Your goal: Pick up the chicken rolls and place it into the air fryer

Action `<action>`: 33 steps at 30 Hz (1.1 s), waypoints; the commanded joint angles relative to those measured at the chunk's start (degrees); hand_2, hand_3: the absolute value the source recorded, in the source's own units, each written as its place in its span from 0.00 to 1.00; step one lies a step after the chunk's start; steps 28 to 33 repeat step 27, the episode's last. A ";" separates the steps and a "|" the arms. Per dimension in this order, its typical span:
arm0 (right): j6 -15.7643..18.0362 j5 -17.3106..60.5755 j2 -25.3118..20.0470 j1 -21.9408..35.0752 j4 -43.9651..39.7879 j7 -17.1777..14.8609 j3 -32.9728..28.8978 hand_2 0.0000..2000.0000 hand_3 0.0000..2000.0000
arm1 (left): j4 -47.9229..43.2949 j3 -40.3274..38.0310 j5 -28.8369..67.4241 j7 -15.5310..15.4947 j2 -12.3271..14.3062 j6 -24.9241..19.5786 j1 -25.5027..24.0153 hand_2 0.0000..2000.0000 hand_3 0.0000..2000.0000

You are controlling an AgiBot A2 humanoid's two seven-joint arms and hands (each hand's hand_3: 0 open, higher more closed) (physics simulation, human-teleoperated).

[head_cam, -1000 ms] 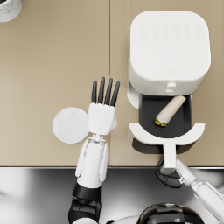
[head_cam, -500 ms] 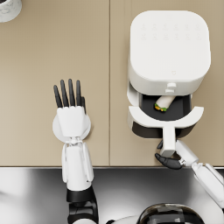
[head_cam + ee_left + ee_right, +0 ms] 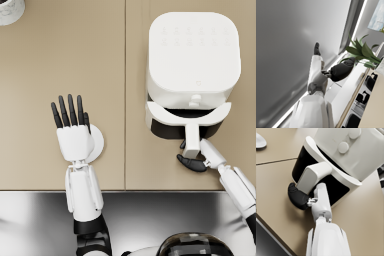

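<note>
The white air fryer (image 3: pixel 192 55) stands at the right of the counter, its drawer (image 3: pixel 187 116) pushed almost fully in. Only a dark sliver of the drawer's inside shows, and the chicken roll is hidden from every view. My right hand (image 3: pixel 192 161) curls around the end of the drawer handle (image 3: pixel 191 137). The right wrist view shows the same hand (image 3: pixel 297 198) wrapped at the tip of the handle (image 3: pixel 312 176). My left hand (image 3: pixel 72 132) lies flat and open, fingers spread, over a small white plate (image 3: pixel 97 142), holding nothing.
A white cup (image 3: pixel 10 10) sits at the far left corner of the counter. A steel strip (image 3: pixel 150 215) runs along the counter's near edge. The left wrist view shows only my left hand (image 3: pixel 318 72) against a wall and a plant.
The drawer has slid into the fryer, taking the roll out of sight, and my right hand moved in with the handle. My left hand shifted left over the plate.
</note>
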 commanded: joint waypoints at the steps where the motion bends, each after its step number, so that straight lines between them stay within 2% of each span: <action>1: 0.08 0.01 -18.13 5.74 -3.57 -0.05 0.56 1.00 1.00 | -0.97 -0.76 0.00 0.00 -0.07 0.00 -0.04 0.00 0.00; 7: -0.33 0.06 -20.63 8.50 -9.63 0.11 0.59 1.00 1.00 | -2.12 -0.69 0.00 0.00 -0.39 0.00 -0.80 0.00 0.00; 8: -0.56 0.05 -5.12 5.24 -9.75 0.20 -0.09 1.00 1.00 | -2.12 -0.64 0.00 0.00 -0.46 0.00 -0.81 0.00 0.00; 9: -0.48 0.06 -21.09 8.79 -10.63 0.24 0.60 1.00 1.00 | -2.12 -0.59 0.00 0.00 -0.53 0.00 -0.82 0.00 0.00; 11: -0.66 0.06 -20.66 8.44 -9.77 0.33 0.62 1.00 1.00 | -1.68 -0.46 0.00 0.00 -0.50 0.00 -1.79 0.00 0.00; 12: -1.14 0.06 -6.28 6.19 -11.87 0.33 -0.14 1.00 1.00 | -1.73 -0.40 0.00 0.00 -0.54 0.00 -1.87 0.00 0.00; 15: -2.52 0.06 -6.61 6.17 -12.17 0.42 -0.08 1.00 1.00 | -1.81 -0.32 0.00 0.00 -0.60 0.00 -1.99 0.00 0.00; 33: -2.84 0.02 -6.62 6.17 -12.15 0.24 -0.01 1.00 1.00 | -1.85 -0.27 0.00 0.00 -0.63 0.00 -2.05 0.00 0.00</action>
